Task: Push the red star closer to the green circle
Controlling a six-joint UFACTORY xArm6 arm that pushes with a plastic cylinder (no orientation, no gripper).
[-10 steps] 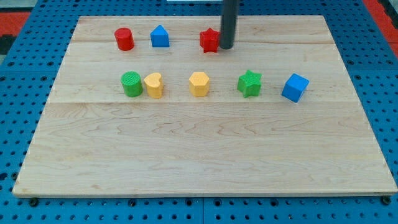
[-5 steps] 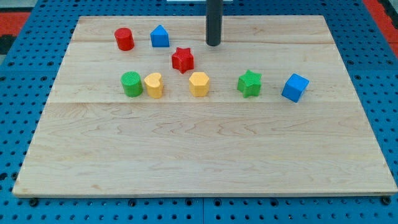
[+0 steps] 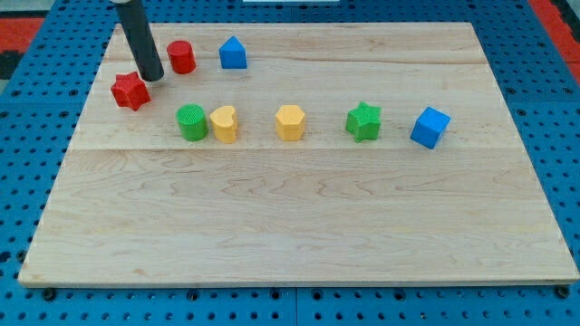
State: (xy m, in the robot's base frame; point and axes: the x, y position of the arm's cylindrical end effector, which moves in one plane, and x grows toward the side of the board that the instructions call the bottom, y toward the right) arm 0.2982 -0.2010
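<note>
My tip (image 3: pixel 151 78) sits near the view's top left corner of the tabletop (image 3: pixel 299 235), just to the right of and slightly above the red star (image 3: pixel 130 91), close enough that I read them as touching or nearly so. The end effector here is a plain dark rod with no jaws, so there is nothing to stand apart or together. The rod looks smooth and matte, leaning in from the view's top.

No containers are in view; every block rests directly on the tabletop, a pale wooden board with visible grain and plank seams, lying on a blue perforated base (image 3: pixel 36 299).

The red star lies to the upper left of the green circle (image 3: pixel 191 122), near it but apart. The green circle is a ribbed round block, standing just beside a yellow heart-like block (image 3: pixel 224 124) on its right. Further right along the same row come a yellow hexagon (image 3: pixel 290 122), a green star (image 3: pixel 363 121) and a blue cube (image 3: pixel 430 127). Above that row, a red cylinder (image 3: pixel 181 56) stands just right of my tip, then a blue house-shaped block (image 3: pixel 233 52).
</note>
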